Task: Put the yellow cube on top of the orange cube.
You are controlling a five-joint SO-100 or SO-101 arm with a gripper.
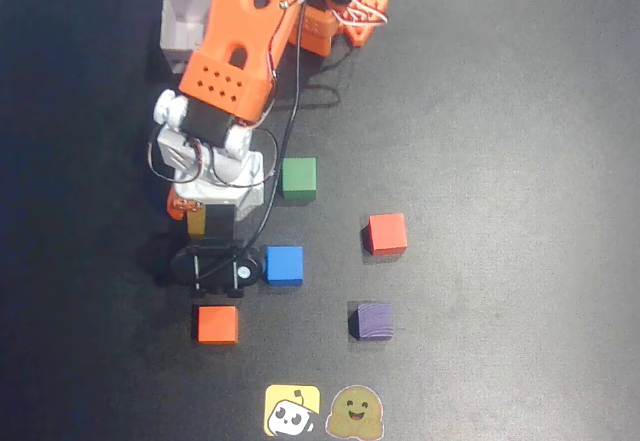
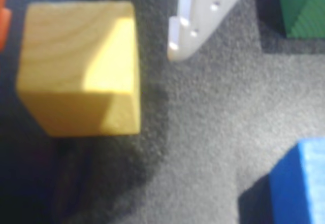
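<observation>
the yellow cube (image 2: 81,66) is your landmark. in the overhead view it is mostly hidden under the arm; only a dull sliver (image 1: 197,221) shows just below the white wrist housing. the orange cube (image 1: 217,323) sits on the dark mat (image 1: 500,161), near and straight below the yellow cube in that view, past the black camera mount. a blue cube (image 1: 284,265) lies to the right of the yellow cube, a green cube (image 1: 299,177) up and right of it, a red cube (image 1: 386,233) further right.

the gripper (image 2: 96,31) is part open: in the wrist view the white finger (image 2: 190,26) stands clear of the cube's right face with mat visible between, and an orange edge at the left frame border looks like the other finger. nothing is held.

handling, as a judgement: the cube shows wood grain, so expect it to be light, rigid and not fragile, with smooth painted faces that may slip under weak pressure. take hold across two opposite flat side faces, centred, not on corners. keep it level so it seats flat on the orange cube.
</observation>
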